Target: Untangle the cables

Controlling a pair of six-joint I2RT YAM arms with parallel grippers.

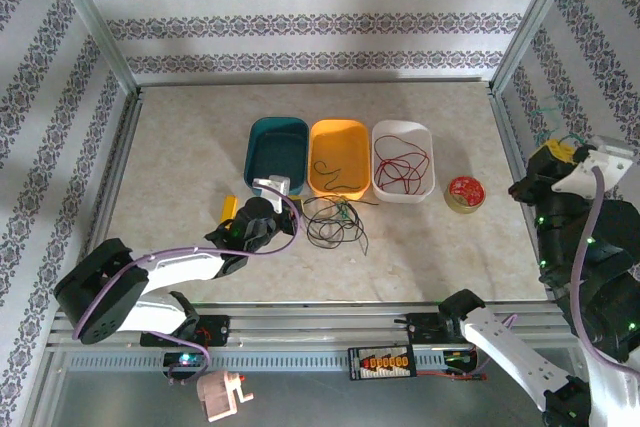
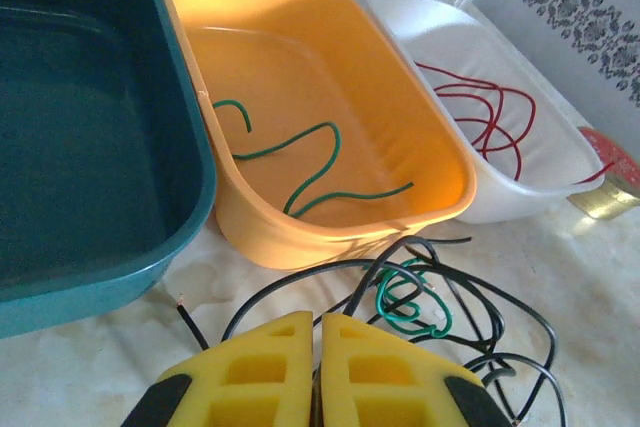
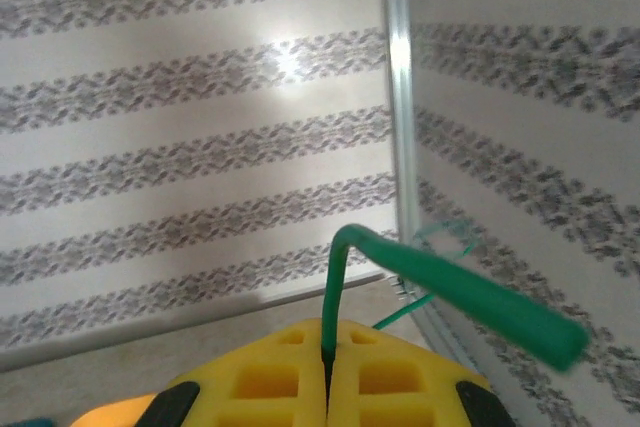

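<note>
The cables lie in a messy heap on the bench, just in front of the orange tray. Most of the heap is black, and a small green loop sits in the middle of it. One black end pokes out toward the teal tray. Inside the orange tray I see a wavy green piece lying flat on the bottom. Next to it, the white tray has the red cables curled up in it. The three trays stand side by side, touching: teal, then orange, then white. My left gripper sits low, right beside the heap and pointing at the trays. Its yellow fingers are pressed together, and I can't see anything between them. My right gripper is up high, far off on the right by the patterned wall, well apart from the heap. It is clenched on a green cable that comes up from between the fingers, bends over and looks blurry close to the camera. A round red disc rests on the bench near the white tray.
</note>
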